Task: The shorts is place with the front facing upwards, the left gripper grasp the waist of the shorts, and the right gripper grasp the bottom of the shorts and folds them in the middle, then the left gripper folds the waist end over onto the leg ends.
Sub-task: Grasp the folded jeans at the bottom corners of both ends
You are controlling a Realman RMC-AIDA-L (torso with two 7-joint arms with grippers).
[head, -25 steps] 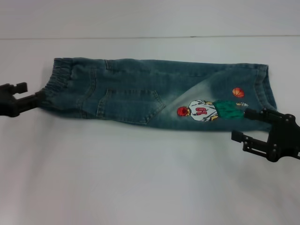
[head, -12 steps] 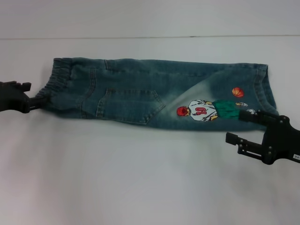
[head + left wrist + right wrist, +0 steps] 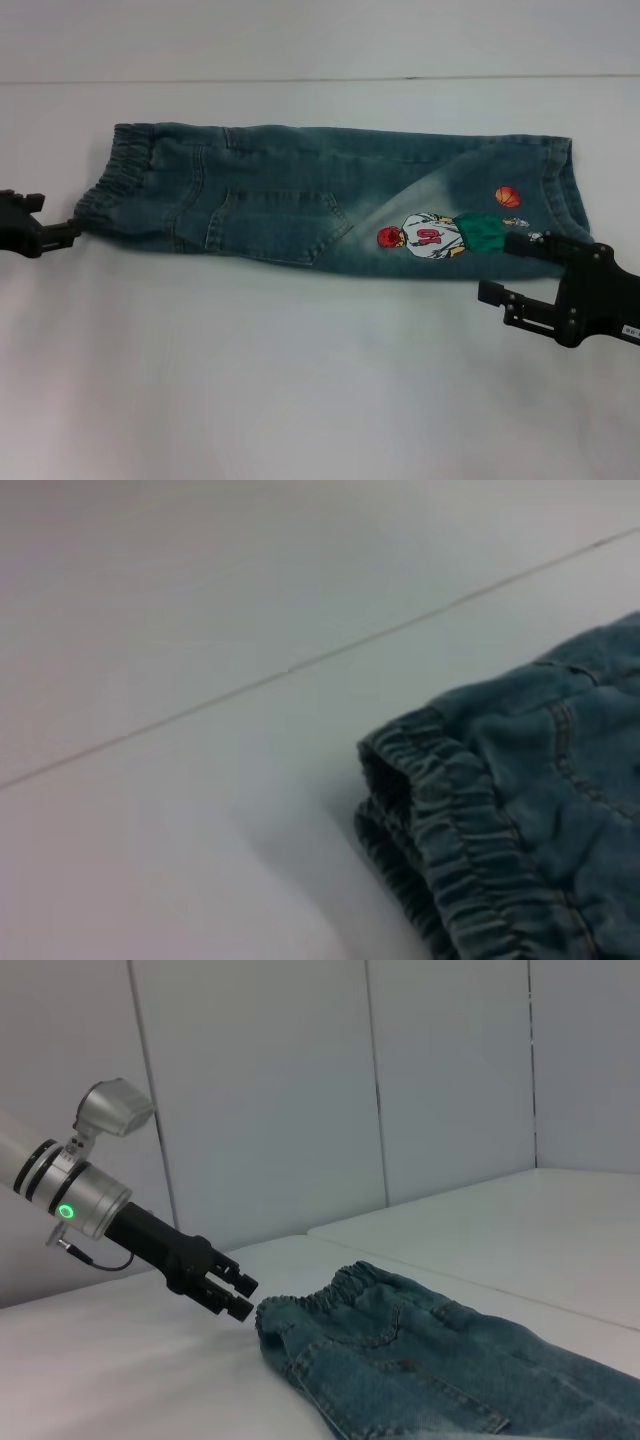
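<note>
Head view: left gripper (image 3: pixel 68 231) at the table's left edge, jaws mostly open, tips just beside the near corner of the waist (image 3: pixel 118 180), nothing clearly held; right gripper (image 3: pixel 520 270) at the right, jaws spread wide, upper finger lying on the denim by the leg ends (image 3: pixel 565 195), lower finger on bare table (image 3: pixel 300 380), grasping nothing. Shorts (image 3: pixel 330 205) folded lengthwise, flat, stretched across the table, waist left, hems right; back pocket (image 3: pixel 275 225) uppermost; cartoon player print (image 3: pixel 425 237) with red number on jersey, digits not legible; orange basketball print (image 3: pixel 508 197) beside it.
</note>
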